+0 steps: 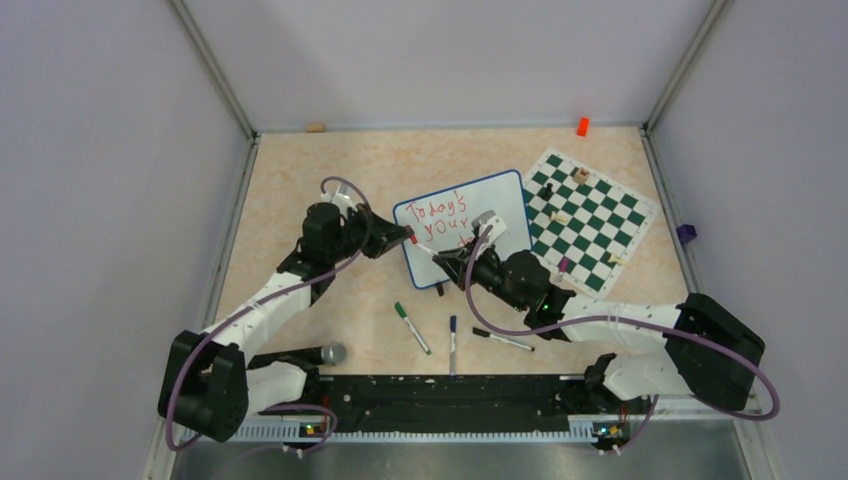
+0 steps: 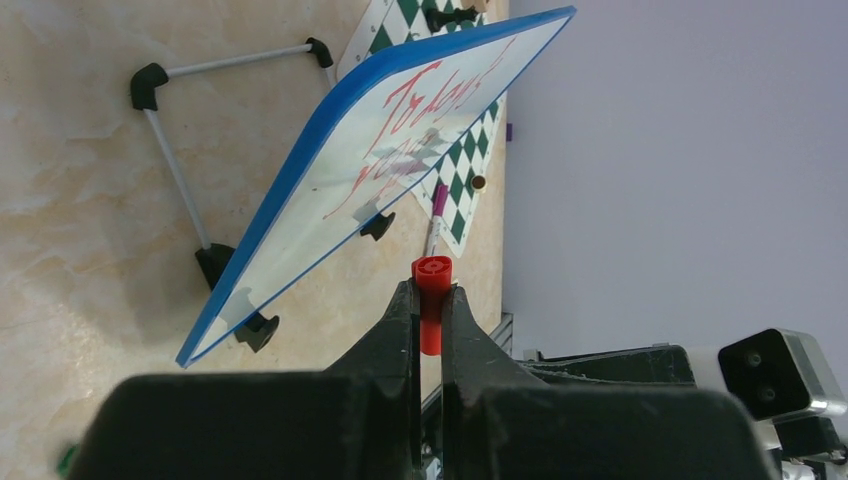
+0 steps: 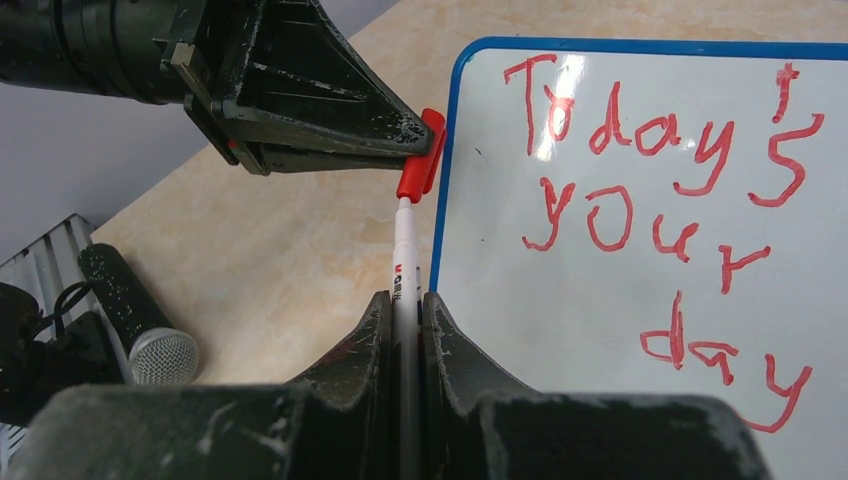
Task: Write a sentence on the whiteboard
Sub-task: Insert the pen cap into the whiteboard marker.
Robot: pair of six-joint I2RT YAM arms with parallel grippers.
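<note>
Chess mat [image 1: 597, 228], loose markers [image 1: 411, 327], microphone [image 1: 322, 354]

Overhead camera looks down from behind the near edge across the whole table [image 1: 300, 180]; wrist cameras sit close, left one facing right, right one facing left. All share the whiteboard [image 1: 505, 200].

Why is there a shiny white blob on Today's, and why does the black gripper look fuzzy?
Right wrist view: the blob is light glaring off the glossy whiteboard, over the start of the sentence; the right gripper, shut on the marker, is too near the lens to be sharp. Left wrist view: the left gripper, shut on the red cap, looks soft too.
</note>
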